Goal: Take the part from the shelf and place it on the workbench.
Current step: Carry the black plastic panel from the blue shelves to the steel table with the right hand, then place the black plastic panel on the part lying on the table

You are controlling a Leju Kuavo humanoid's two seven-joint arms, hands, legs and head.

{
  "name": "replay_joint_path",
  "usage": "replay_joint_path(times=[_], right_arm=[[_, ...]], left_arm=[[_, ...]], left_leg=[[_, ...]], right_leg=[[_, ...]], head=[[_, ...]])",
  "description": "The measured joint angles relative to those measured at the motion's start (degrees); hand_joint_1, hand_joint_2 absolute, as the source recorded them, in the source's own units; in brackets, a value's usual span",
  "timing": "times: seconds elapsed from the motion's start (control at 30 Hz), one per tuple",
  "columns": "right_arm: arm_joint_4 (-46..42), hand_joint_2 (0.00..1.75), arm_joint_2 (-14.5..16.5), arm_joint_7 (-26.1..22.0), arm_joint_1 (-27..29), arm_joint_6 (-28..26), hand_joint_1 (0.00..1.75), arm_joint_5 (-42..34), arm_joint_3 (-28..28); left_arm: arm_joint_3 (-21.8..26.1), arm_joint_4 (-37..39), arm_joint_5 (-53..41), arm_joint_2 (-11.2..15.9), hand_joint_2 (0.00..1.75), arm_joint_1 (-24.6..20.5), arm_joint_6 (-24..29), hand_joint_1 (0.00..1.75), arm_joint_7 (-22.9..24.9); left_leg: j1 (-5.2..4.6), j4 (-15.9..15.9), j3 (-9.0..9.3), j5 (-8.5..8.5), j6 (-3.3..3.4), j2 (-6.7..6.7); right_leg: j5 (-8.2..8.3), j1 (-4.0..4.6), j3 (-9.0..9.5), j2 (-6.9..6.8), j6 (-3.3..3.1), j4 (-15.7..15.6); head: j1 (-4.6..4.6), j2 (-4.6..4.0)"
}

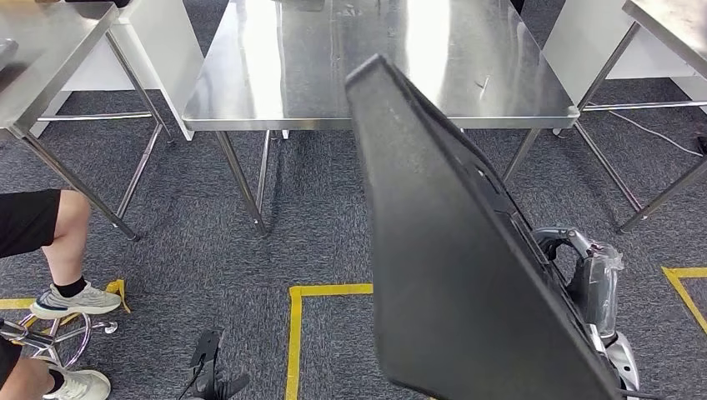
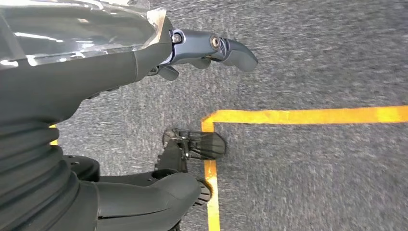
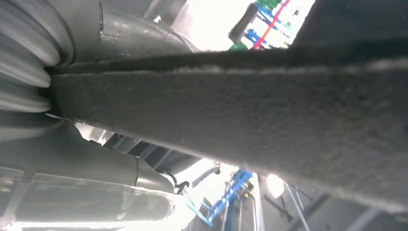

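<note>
Carrying step, tabletop (image 1: 275, 92) dead ahead, steel, across a stretch of grey carpet marked with yellow tape (image 1: 293, 333). Part (image 1: 450, 250), a large flat dark panel, off the shelf already and held aloft on the right side, tilted, upper corner leaning in over the near edge of the tabletop as seen from the head view.

To do well: likely best to close the remaining gap squarely before lowering; level the panel out first, since a tilted set-down risks a corner striking the steel and the slab skating. Lower the far edge to contact, then lay flat, then release. Watch the seated person's leg (image 1: 67, 242) and stool at left, well apart from the path.

Right hand (image 1: 588, 283) low beside the panel's lower right edge, arm under a clear plastic cover; right wrist view shows the panel's felt-like edge (image 3: 240, 115) running straight out from the hand, fingers clamped on it, thumb above.

Left hand (image 2: 211, 50) hanging toward the floor, fingers open, nearly straight, holding nothing.
</note>
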Motion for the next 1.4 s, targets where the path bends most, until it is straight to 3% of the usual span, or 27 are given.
replay_joint_path(times=[0.1, 0.13, 0.23, 0.27, 0.3, 0.37, 0.4, 0.47, 0.53, 0.6, 0.67, 0.73, 0.77, 0.8, 0.83, 0.9, 0.97, 1.07, 1.13, 1.23, 1.27, 1.3, 1.33, 1.4], right_arm=[[0.00, 1.75, 0.03, -0.01, -0.02, 0.00, 1.75, -0.02, 0.03], [0.00, 1.75, 0.01, -0.01, -0.10, 0.00, 1.75, -0.02, 0.03], [0.02, 1.75, -0.02, -0.01, -0.11, 0.00, 1.75, -0.04, 0.03], [0.03, 1.75, -0.02, -0.01, -0.06, 0.00, 1.75, -0.04, 0.03], [0.04, 1.75, -0.02, -0.01, -0.03, 0.00, 1.75, -0.04, 0.03], [0.04, 1.75, -0.03, -0.01, 0.00, 0.00, 1.75, -0.05, 0.03], [0.07, 1.75, -0.03, -0.01, 0.00, 0.00, 1.75, -0.08, 0.02], [0.10, 1.75, -0.03, -0.01, -0.02, 0.00, 1.75, -0.14, 0.03], [0.13, 1.75, -0.03, -0.01, -0.05, 0.00, 1.75, -0.19, 0.02], [0.13, 1.75, -0.01, -0.02, -0.11, 0.00, 1.75, -0.26, 0.01], [0.13, 1.75, -0.01, -0.09, -0.21, 0.00, 1.75, -0.44, 0.02], [0.19, 1.75, -0.02, -0.27, -0.22, 0.00, 1.75, -0.72, 0.04], [0.26, 1.75, -0.04, -0.41, -0.19, -0.01, 1.75, -0.92, 0.07], [0.36, 1.75, -0.06, -0.56, -0.16, -0.03, 1.75, -1.13, 0.10], [0.44, 1.75, -0.09, -0.71, -0.15, -0.05, 1.75, -1.32, 0.14], [0.59, 1.75, -0.14, -0.93, -0.19, -0.09, 1.75, -1.61, 0.17], [0.72, 1.75, -0.19, -1.10, -0.26, -0.16, 1.75, -1.70, 0.19], [0.85, 1.75, -0.26, -1.21, -0.29, -0.36, 1.75, -1.70, 0.31], [0.87, 1.75, -0.38, -1.22, -0.35, -0.54, 1.75, -1.69, 0.45], [1.14, 1.75, -0.56, -1.22, -0.35, -0.76, 1.75, -1.69, 0.69], [1.30, 1.75, -0.59, -1.22, -0.31, -0.82, 1.75, -1.69, 0.78], [1.43, 1.75, -0.62, -1.21, -0.29, -0.87, 1.75, -1.69, 0.86], [1.51, 1.75, -0.64, -1.21, -0.28, -0.92, 1.75, -1.69, 0.96], [1.60, 1.75, -0.72, -1.21, -0.31, -0.99, 1.75, -1.70, 1.14]], left_arm=[[0.02, -0.03, -0.01, 0.02, 1.75, -0.08, -0.01, 0.00, 0.01], [0.03, -0.04, -0.02, 0.04, 1.75, -0.18, 0.00, 0.00, 0.01], [0.07, -0.04, -0.02, 0.04, 1.75, -0.18, -0.01, 0.00, 0.01], [0.07, -0.04, -0.02, 0.01, 1.75, -0.10, -0.03, 0.00, 0.01], [0.07, -0.04, -0.02, -0.02, 1.75, -0.03, -0.05, 0.00, 0.01], [0.07, -0.04, -0.02, -0.06, 1.75, 0.00, -0.05, 0.00, 0.01], [0.07, -0.04, -0.02, -0.07, 1.75, -0.02, -0.05, 0.00, 0.01], [0.07, -0.04, -0.02, -0.07, 1.75, -0.09, -0.05, 0.00, 0.01], [0.07, -0.04, -0.02, -0.05, 1.75, -0.13, -0.05, 0.00, 0.01], [0.07, -0.05, -0.04, -0.01, 1.75, -0.24, -0.05, 0.00, 0.00], [0.07, -0.07, -0.07, 0.03, 1.75, -0.42, -0.20, 0.00, -0.04], [0.13, -0.04, -0.03, 0.05, 1.75, -0.31, -0.37, 0.00, -0.12], [0.22, -0.03, 0.02, 0.08, 1.75, -0.18, -0.40, 0.00, -0.16], [0.33, -0.01, 0.08, 0.11, 1.75, -0.07, -0.40, 0.00, -0.21], [0.46, -0.01, 0.16, 0.16, 1.75, -0.02, -0.40, 0.00, -0.28], [0.69, 0.01, 0.27, 0.28, 1.75, -0.03, -0.40, 0.00, -0.42], [0.82, 0.02, 0.38, 0.37, 1.75, -0.02, -0.45, 0.00, -0.50], [1.04, 0.02, 0.58, 0.36, 1.75, -0.01, -0.52, 0.00, -0.64], [1.23, 0.00, 0.63, 0.39, 1.75, -0.19, -0.56, 0.00, -0.84], [1.42, -0.01, 0.64, 0.40, 1.75, -0.18, -0.65, 0.00, -1.00], [1.45, 0.00, 0.64, 0.38, 1.75, -0.10, -0.68, 0.00, -1.00], [1.48, 0.00, 0.65, 0.36, 1.75, -0.04, -0.70, 0.00, -1.00], [1.49, 0.00, 0.66, 0.33, 1.75, -0.01, -0.70, 0.00, -1.00], [1.53, 0.00, 0.65, 0.31, 1.75, -0.03, -0.70, 0.00, -1.00]], left_leg=[[0.07, -0.68, 1.61, 0.61, 1.36, -0.02], [0.14, -0.82, 2.16, 0.47, 1.68, -0.04], [0.04, -0.89, 2.91, -0.39, 2.24, -0.11], [-0.01, -0.89, 3.24, -0.74, 2.25, -0.16], [-0.04, -0.88, 3.72, -1.14, 2.19, -0.22], [-0.04, -0.89, 4.96, -2.10, 1.92, -0.32], [-0.10, -0.86, 5.59, -2.60, 1.70, -0.35], [-0.29, -0.87, 6.18, -3.45, 1.03, -0.32], [-0.38, -0.56, 6.51, -3.80, 0.38, -0.25], [-0.25, 1.12, 6.16, -4.49, -0.16, -0.14], [-0.06, 6.18, 3.23, -6.52, -0.75, -0.04], [0.03, 12.83, -1.54, -8.92, -1.10, -0.01], [0.04, 14.55, -3.44, -9.12, -1.12, -0.01], [0.03, 14.43, -4.43, -8.21, -1.03, -0.01], [0.02, 12.24, -4.33, -6.04, -0.83, 0.00], [-0.14, 5.12, -2.36, -0.65, -0.18, -0.01], [-0.45, 0.92, -0.89, 1.38, 0.38, -0.05], [-0.59, 0.10, -0.05, 1.65, 1.02, -0.07], [-0.31, -0.52, 0.68, 1.64, 1.65, -0.04], [-0.21, -0.72, 1.61, 0.82, 2.27, -0.07], [-0.20, -0.72, 1.96, 0.47, 2.27, -0.12], [-0.16, -0.70, 2.40, 0.11, 2.19, -0.19], [-0.10, -0.69, 2.94, -0.29, 2.04, -0.28], [-0.13, -0.58, 4.03, -1.24, 1.51, -0.44]], right_leg=[[-0.20, 0.09, -0.80, -0.13, 0.91, 2.56], [-0.89, 0.08, -2.29, -0.19, 0.81, 5.18], [-4.60, 0.03, -9.34, -0.25, 0.32, 15.79], [-5.02, 0.02, -10.89, -0.25, 0.54, 17.17], [-4.27, 0.01, -11.29, -0.28, 1.08, 16.29], [0.06, 0.00, -9.09, -0.43, 2.27, 8.83], [2.01, 0.06, -7.75, -0.60, 2.30, 4.92], [3.78, 0.37, -6.13, -0.89, 1.18, 0.90], [3.59, 0.42, -5.55, -0.82, -0.22, 0.74], [3.44, 0.06, -4.56, -0.66, -1.01, 0.51], [2.96, -0.11, -3.63, -0.65, -1.69, 0.39], [2.36, -0.08, -3.11, -0.60, -2.04, 0.41], [2.00, -0.04, -2.78, -0.51, -2.03, 0.42], [1.60, -0.02, -2.33, -0.41, -2.00, 0.42], [1.17, 0.00, -1.75, -0.32, -1.90, 0.41], [0.26, 0.13, -0.57, -0.21, -1.59, 0.41], [-0.45, 0.37, -0.14, -0.14, -1.06, 0.43], [-1.14, 0.52, -0.17, -0.17, -0.07, 0.41], [-2.25, 0.57, -1.61, -0.31, 0.25, 3.20], [-5.12, 0.43, -8.65, -0.38, 0.30, 14.42], [-5.22, 0.37, -10.65, -0.38, 0.56, 16.82], [-4.35, 0.30, -11.52, -0.39, 1.02, 16.93], [-2.51, 0.19, -11.11, -0.42, 1.65, 14.59], [2.02, -0.02, -8.01, -0.67, 2.67, 6.33]], head=[[0.02, 0.00], [0.13, 0.00], [0.38, 0.00], [0.38, 0.00], [0.39, 0.00], [0.45, 0.00], [0.48, 0.00], [0.49, 0.00], [0.40, 0.00], [0.28, 0.00], [0.18, 0.00], [0.13, 0.00], [0.11, 0.00], [0.09, 0.00], [0.09, 0.00], [0.13, 0.00], [0.19, 0.00], [0.15, 0.00], [0.25, 0.00], [0.40, 0.00], [0.41, 0.00], [0.42, 0.00], [0.45, 0.00], [0.54, 0.00]])
